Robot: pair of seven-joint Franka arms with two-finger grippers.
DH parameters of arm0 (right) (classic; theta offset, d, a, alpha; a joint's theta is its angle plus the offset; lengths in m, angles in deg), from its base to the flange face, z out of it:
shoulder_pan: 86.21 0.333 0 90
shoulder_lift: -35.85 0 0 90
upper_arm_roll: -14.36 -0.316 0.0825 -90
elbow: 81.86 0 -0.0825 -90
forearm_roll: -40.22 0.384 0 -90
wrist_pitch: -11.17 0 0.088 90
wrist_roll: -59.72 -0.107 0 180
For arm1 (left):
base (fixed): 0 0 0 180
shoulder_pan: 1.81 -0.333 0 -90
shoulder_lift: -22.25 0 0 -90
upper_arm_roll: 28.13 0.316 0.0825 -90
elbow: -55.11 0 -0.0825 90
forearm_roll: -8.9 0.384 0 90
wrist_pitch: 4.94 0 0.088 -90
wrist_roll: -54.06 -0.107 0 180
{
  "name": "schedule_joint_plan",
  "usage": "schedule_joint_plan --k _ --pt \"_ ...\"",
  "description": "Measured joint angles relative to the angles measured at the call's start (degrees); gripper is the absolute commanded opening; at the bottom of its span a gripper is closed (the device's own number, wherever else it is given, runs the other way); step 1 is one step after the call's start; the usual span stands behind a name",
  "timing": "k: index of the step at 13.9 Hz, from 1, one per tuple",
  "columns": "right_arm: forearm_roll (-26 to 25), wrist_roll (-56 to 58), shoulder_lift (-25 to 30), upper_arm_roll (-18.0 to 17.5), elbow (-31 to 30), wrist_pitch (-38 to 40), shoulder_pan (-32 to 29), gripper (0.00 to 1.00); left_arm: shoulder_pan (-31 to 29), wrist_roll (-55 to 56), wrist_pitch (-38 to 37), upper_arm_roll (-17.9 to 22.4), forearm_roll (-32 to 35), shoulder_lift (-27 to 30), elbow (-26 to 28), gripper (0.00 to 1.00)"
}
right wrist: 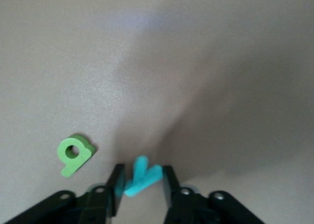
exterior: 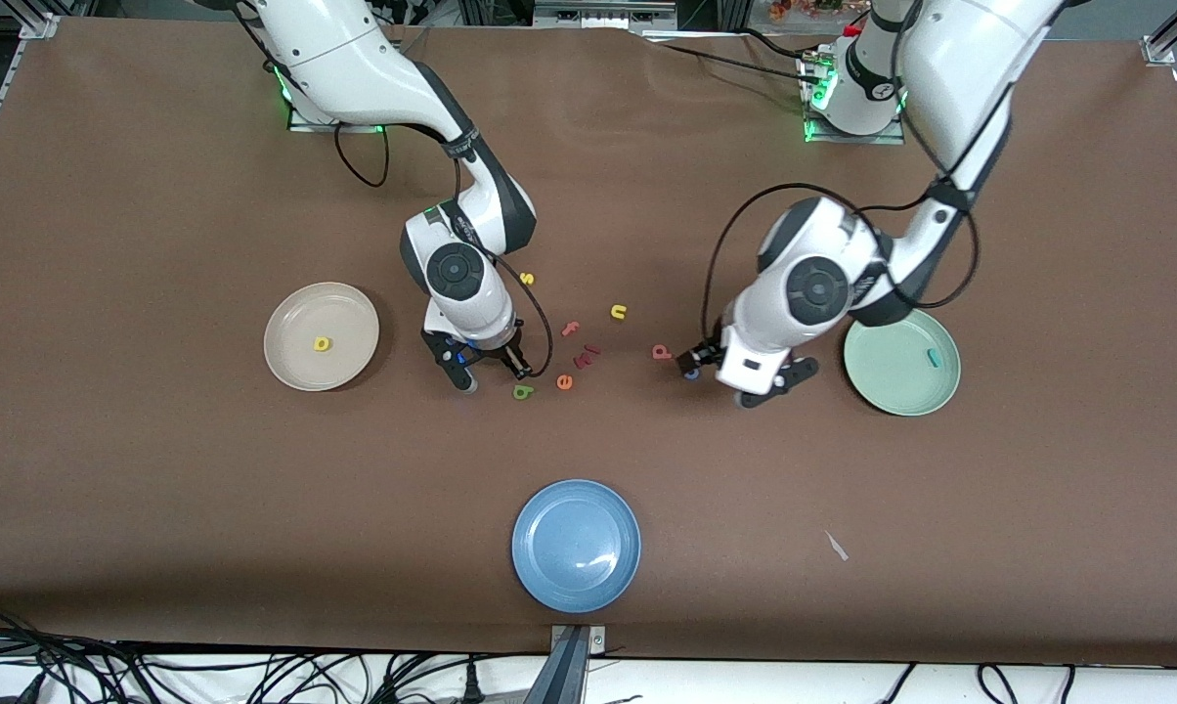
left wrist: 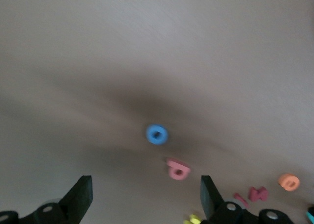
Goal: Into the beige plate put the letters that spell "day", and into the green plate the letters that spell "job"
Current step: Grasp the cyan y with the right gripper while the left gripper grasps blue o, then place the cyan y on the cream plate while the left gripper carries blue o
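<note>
My right gripper (exterior: 489, 370) is down at the table between the beige plate (exterior: 285, 313) and the green a (exterior: 522, 391), closing on the teal y (right wrist: 142, 177). The green a (right wrist: 74, 154) lies just beside its fingers. A yellow d (exterior: 322, 343) rests in the beige plate. My left gripper (exterior: 743, 379) stands open beside the green plate (exterior: 892, 376), which holds the teal j (exterior: 933, 358). In the left wrist view the blue o (left wrist: 156, 134) and the salmon b (left wrist: 178, 169) lie ahead of the open left gripper (left wrist: 146, 194), untouched. The salmon b (exterior: 661, 351) lies toward the table's middle.
A blue plate (exterior: 576, 546) sits nearest the front camera. Loose letters lie between the grippers: orange e (exterior: 564, 382), dark red pieces (exterior: 587, 355), pink f (exterior: 570, 329), yellow u (exterior: 618, 312), yellow s (exterior: 527, 279). A small paper scrap (exterior: 836, 546) lies toward the left arm's end.
</note>
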Motion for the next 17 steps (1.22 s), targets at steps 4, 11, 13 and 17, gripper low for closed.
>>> schedule_joint_plan --k 4,11,13,17 --pt "0.0 2.2 0.5 0.7 0.3 3.2 -0.3 0.16 5.8 2.7 0.3 6.0 0.9 -6.4 -5.3 0.82" --pt "0.0 25.5 8.2 1.9 2.2 21.3 -10.7 0.17 7.0 4.4 0.6 7.1 1.5 -9.7 -6.5 0.66" --pt "0.0 33.8 10.4 3.1 2.1 25.3 -13.6 0.17 7.8 4.8 0.7 7.1 1.5 -10.3 -6.6 0.58" --pt "0.0 43.0 11.1 6.5 1.4 28.3 -13.9 0.18 8.4 5.2 0.7 7.8 1.6 -10.6 -6.8 0.52"
